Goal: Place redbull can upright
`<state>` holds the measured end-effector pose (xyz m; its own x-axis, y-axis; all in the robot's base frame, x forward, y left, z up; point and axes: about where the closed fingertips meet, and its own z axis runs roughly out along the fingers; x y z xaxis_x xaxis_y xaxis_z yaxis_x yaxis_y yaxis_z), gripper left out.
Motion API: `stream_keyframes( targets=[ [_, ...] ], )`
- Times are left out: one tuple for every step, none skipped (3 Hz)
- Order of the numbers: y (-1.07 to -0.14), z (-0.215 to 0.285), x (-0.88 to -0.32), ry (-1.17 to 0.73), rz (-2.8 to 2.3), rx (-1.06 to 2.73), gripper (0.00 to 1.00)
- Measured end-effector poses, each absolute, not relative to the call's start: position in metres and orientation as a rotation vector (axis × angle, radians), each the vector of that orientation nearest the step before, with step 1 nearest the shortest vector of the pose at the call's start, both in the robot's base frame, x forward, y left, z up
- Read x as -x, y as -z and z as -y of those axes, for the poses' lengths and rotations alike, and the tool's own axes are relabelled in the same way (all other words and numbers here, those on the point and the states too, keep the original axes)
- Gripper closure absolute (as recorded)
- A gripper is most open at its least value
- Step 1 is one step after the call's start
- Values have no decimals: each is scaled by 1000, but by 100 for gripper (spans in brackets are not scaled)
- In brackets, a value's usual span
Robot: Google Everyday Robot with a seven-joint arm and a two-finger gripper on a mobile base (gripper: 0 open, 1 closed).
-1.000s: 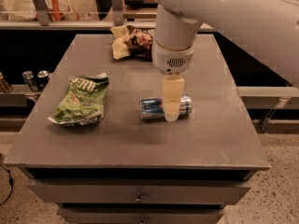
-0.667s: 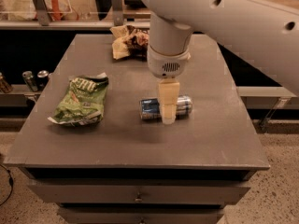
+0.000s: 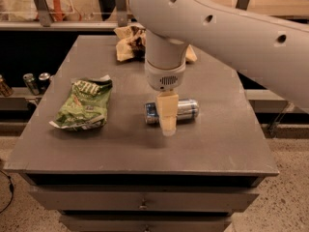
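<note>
Gripper [image 3: 167,123]: having shifted slightly lower and leftward since the earlier frame, hanging over the can's middle; not gripping the can, though whether it is open or closed cannot be told.
Redbull can [image 3: 187,109]: silver-and-blue, lying on its side directly beneath the gripper, unmoved.
Grey table [image 3: 145,151]: bearing both.
Green snack bag [image 3: 83,104]: lying left of the gripper.

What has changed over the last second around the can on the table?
The end effector shifted toward the picture's left and came lower, now in front of the middle of the redbull can, which lies on its side. It has not gripped the can; whether it is open or closed cannot be told. The can, the green chip bag and the crumpled snack bag stayed put.
</note>
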<state>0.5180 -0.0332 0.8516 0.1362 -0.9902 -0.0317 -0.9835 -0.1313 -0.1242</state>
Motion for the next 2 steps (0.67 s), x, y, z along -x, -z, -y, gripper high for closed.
stream_keyframes(
  targets=[
    [-845, 33, -515, 112, -2002, 2284, 0],
    [-841, 35, -513, 116, -2020, 2276, 16]
  ],
)
